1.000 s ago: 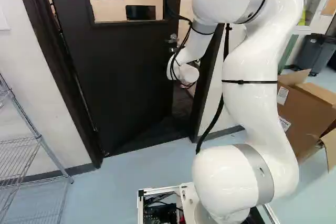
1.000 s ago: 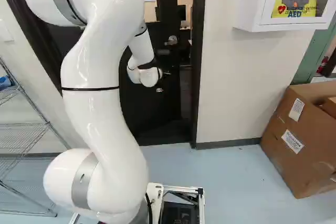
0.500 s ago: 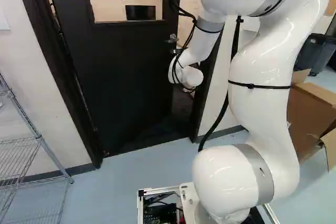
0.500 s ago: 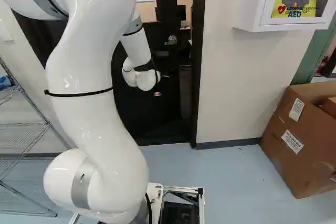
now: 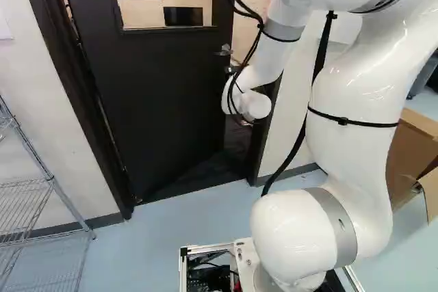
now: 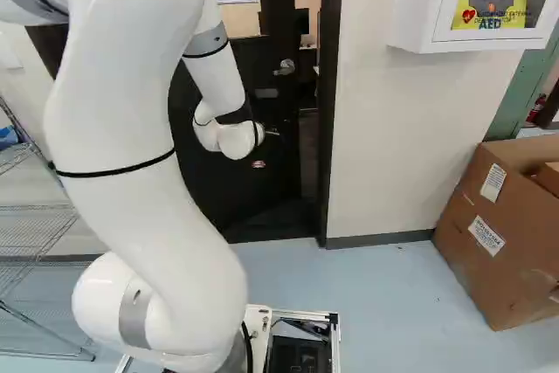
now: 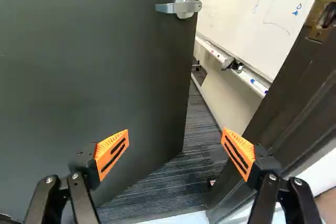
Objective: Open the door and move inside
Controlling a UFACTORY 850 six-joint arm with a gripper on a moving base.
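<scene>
Beyond my wide-spread jaws [image 7: 175, 131], the flat black windowed door [image 5: 164, 100] with its silver metal lever [image 7: 181, 7] stood ajar at left; I judged opening partly done, moving inside undone.

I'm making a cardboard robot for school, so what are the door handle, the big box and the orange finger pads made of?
The door handle looks like metal: smooth, silvery and softly shiny. The big box seems to be cardboard, plain brown and dull, with floppy flaps. The orange finger pads could be rubber or plastic; they're dull and ridged, but I can't tell which.
</scene>
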